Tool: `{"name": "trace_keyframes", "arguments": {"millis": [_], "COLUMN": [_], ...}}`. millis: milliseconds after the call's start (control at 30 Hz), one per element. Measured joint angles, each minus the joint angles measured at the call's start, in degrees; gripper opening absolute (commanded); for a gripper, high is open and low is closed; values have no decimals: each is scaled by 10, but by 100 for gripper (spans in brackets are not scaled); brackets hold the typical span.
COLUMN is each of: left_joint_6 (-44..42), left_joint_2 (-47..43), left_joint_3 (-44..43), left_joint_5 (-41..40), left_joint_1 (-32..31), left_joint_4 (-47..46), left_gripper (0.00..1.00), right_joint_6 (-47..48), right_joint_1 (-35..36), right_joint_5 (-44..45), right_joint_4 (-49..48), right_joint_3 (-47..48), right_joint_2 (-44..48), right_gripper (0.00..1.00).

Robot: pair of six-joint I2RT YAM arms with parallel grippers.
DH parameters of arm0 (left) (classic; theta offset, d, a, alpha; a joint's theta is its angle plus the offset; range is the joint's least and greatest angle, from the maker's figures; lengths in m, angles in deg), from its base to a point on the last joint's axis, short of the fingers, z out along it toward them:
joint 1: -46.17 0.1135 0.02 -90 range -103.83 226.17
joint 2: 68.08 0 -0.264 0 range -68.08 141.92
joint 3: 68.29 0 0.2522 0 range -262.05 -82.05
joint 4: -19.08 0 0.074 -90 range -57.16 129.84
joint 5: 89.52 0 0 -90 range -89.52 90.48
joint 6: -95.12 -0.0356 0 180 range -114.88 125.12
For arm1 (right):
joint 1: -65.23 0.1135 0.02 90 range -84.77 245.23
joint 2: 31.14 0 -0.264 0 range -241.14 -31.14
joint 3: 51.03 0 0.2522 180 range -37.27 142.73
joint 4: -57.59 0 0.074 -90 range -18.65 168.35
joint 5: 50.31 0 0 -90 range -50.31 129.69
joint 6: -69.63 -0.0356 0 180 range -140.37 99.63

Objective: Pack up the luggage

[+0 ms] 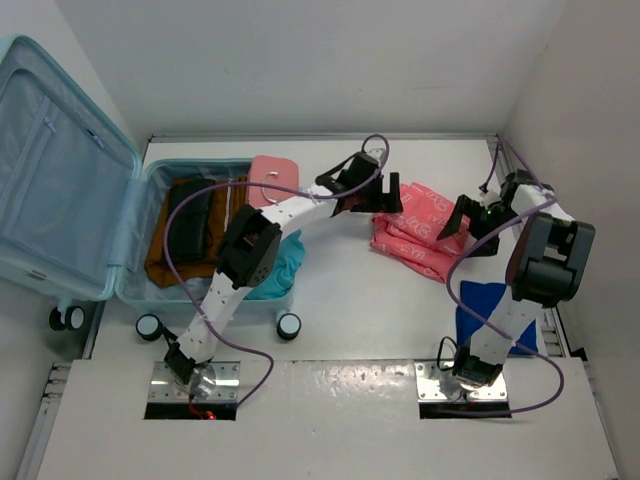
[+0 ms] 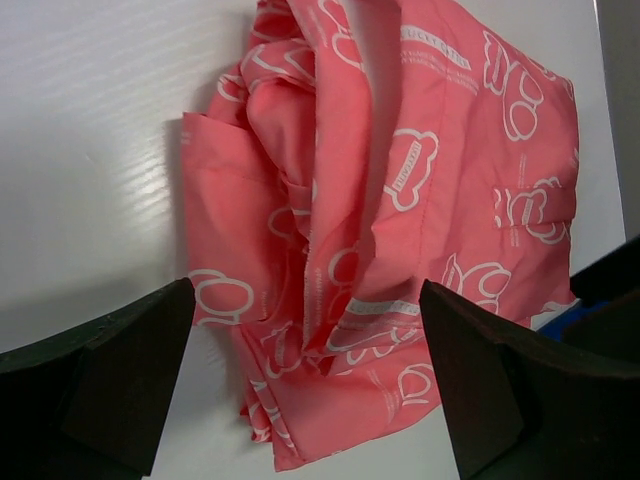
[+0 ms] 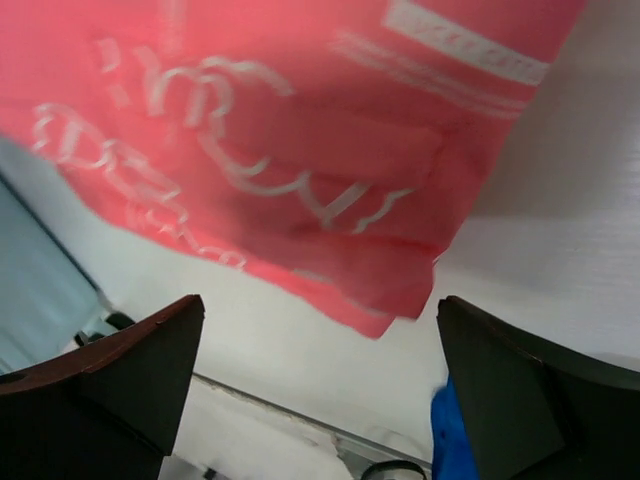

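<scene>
Luggage (image 1: 60, 170): open on table (image 1: 340, 330), far left. Rigid, bulky shell; hold by lid rim.
Pink cloth (image 2: 400, 200): soft, limp; pinch a thick fold.
Left gripper (image 2: 307, 320), right gripper (image 1: 465, 222): jaws apart, empty, apparently flanking cloth.

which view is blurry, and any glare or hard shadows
Right wrist: the pink cloth is smeared and soft, its print blurred; left wrist: sharp, folds and print crisp, a soft shadow along the cloth's left edge; top external: sharp, even light, mild sheen on the table by the arm bases.
</scene>
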Motion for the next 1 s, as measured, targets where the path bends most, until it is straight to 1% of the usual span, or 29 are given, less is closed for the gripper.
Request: {"name": "trace_keyframes", "arguments": {"millis": [200, 533, 633, 667, 700, 733, 800, 833, 867, 967, 1000], "left_joint_6": [-1, -3, -3, -3, -2, 0, 4, 6, 6, 10, 12], "left_joint_2": [9, 35, 36, 36, 37, 37, 37, 38, 38, 40, 41], "left_joint_3": [0, 0, 0, 0, 0, 1, 5, 5, 7, 18, 24], "left_joint_5": [-10, -83, -85, -82, -75, -65, -46, -38, -31, -16, -14], "left_joint_1": [-14, -22, -24, -25, -25, -25, -25, -26, -26, -30, -32], "left_joint_4": [-1, 7, 6, 3, -1, -7, -17, -19, -21, -26, -32], "left_gripper": [100, 100, 100, 100, 100, 98, 86, 77, 61, 41, 30], "right_joint_6": [-46, -70, -72, -73, -74, -75, -77, -77, -78, -77, -77], "right_joint_1": [0, 6, 12, 13, 14, 17, 23, 27, 31, 39, 42], "right_joint_5": [21, 35, 37, 37, 37, 36, 33, 33, 31, 18, 12], "right_joint_4": [-29, -51, -54, -55, -55, -58, -61, -64, -65, -65, -65], "right_joint_3": [-14, -14, -14, -14, -14, -14, -14, -14, -13, -8, -6], "right_joint_2": [-38, -64, -68, -70, -70, -72, -75, -77, -80, -89, -90], "right_gripper": [100, 100, 93, 86, 82, 73, 64, 59, 55, 33, 21]}}
